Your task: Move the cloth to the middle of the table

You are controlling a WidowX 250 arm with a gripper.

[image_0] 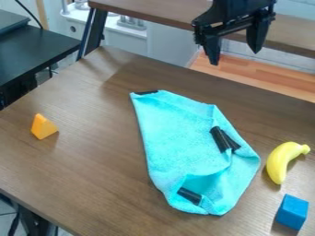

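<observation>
Cloth (178, 133), bright turquoise, lies on the table (86, 170) below the gripper (235, 57) and nearer the camera. The gripper hangs over the table's far edge with its fingers wide apart and nothing between them, touching neither cloth nor table. That height and spread would suit either an approach or a clear release; which of the two, I cannot tell.

The cloth's end closest to the gripper lies fairly flat, while the end farthest from it is folded and bunched, with black strips (189, 196) showing among the folds. Those raised folds probably offer the easiest pinch, since flat fabric gives the fingers little to close on.

Down and to the right of the gripper, the banana (280, 161) lies just beside the cloth, with the blue block (292, 212) beyond it; a pull that way could knock either. Far down and to the left, the orange wedge (43, 126) sits well apart, probably out of harm's way.

The cloth seems roughly central already, so at most a small shift looks needed.
</observation>
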